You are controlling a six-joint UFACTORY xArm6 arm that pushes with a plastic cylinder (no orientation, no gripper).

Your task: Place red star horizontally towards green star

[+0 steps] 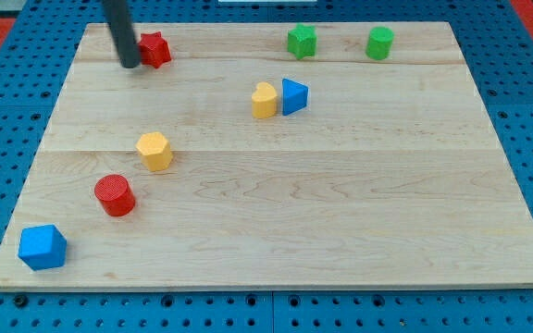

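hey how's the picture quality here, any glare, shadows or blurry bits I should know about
Camera view: even, soft lighting with no glare on the wooden board; the blocks cast only faint, short shadows; my tip, just left of the red star, looks slightly soft along the rod; the green star and the other blocks are sharp; the board edges look straight, with no obvious distortion.

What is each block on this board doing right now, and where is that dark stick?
my tip: touching red star's left side
red star: top left
green star: top, untouched
green cylinder: upright
yellow heart: against blue triangle
yellow hexagon: alone
red cylinder: upright
blue cube: bottom-left corner
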